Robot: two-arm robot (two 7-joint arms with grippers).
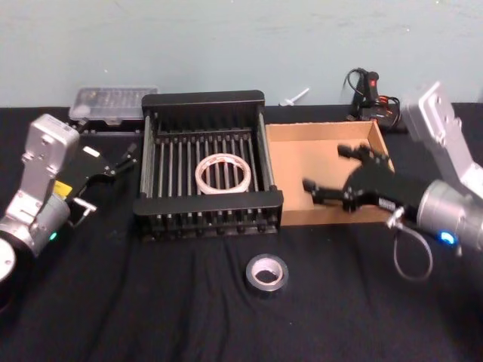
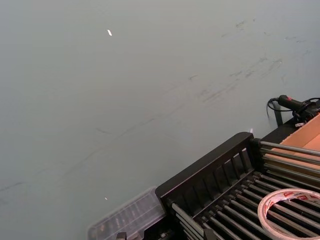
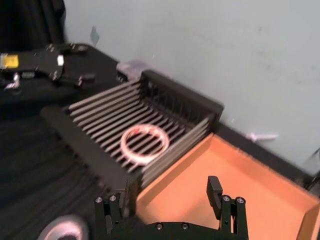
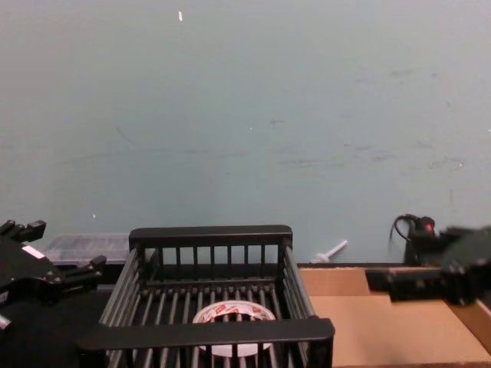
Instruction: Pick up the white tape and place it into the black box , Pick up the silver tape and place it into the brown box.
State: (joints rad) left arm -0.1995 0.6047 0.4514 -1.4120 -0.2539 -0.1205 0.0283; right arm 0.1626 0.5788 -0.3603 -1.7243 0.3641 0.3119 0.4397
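The white tape point(image 1: 199, 175) point(image 3: 125, 145) point(image 2: 265, 212) point(image 4: 222, 310) lies flat on the slatted floor of the black box point(image 1: 204, 99) point(image 3: 180, 92) point(image 2: 205, 172) point(image 4: 207, 333). On the black cloth just in front of that crate sits the silver tape point(image 1: 279, 280) point(image 3: 62, 230), flat and untouched. My right gripper point(image 1: 326, 167) point(image 3: 165, 205) point(image 4: 430, 264) hovers open and empty over the brown box point(image 1: 309, 158) point(image 3: 260, 195) point(image 4: 383, 322), right of the crate. Left of the crate, my left gripper point(image 1: 124, 160) point(image 4: 57, 249) hangs open, holding nothing.
A clear plastic case point(image 1: 113, 102) lies behind the crate's left corner by the wall. A black tool with a red button and cables point(image 1: 370, 94) sits behind the brown box, with a small white piece point(image 1: 296, 96) beside it. Black cloth covers the table's front.
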